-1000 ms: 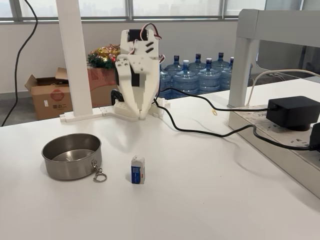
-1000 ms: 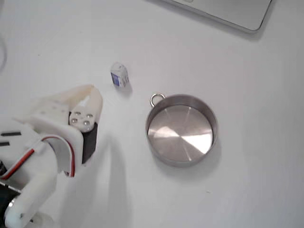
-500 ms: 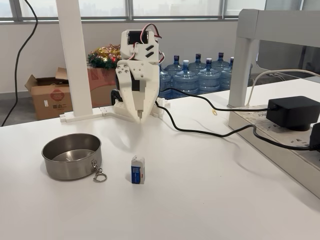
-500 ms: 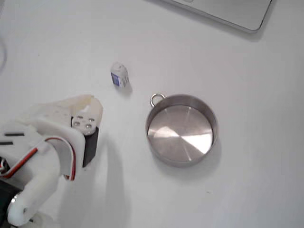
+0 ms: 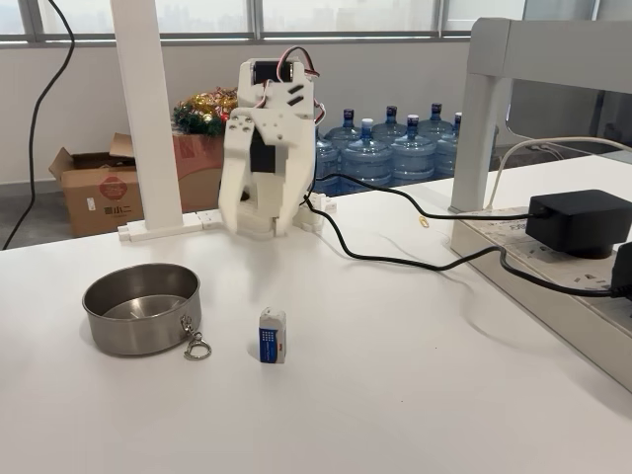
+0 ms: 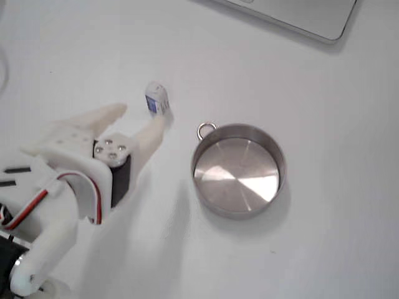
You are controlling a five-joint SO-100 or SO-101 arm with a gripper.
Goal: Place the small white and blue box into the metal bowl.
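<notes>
— Are the jaws (image 6: 140, 115) holding anything?

— No, they're standing wide apart and empty, hanging over the bench (image 5: 395, 375) well back from the small white and blue box (image 5: 272, 335). In the view from above, one fingertip (image 6: 157, 123) is showing just beside the box (image 6: 157, 98).

— So nothing is done?

— Nothing, I'd say. The box is standing upright on the bench beside the metal bowl (image 5: 142, 308), near its ring clip (image 5: 196, 345), and the bowl (image 6: 238, 169) is sitting empty. Reaching, gripping, carrying and dropping are all left.

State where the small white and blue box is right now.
In a fixed view, the small white and blue box stands upright on the white table, just right of the metal bowl.
</notes>
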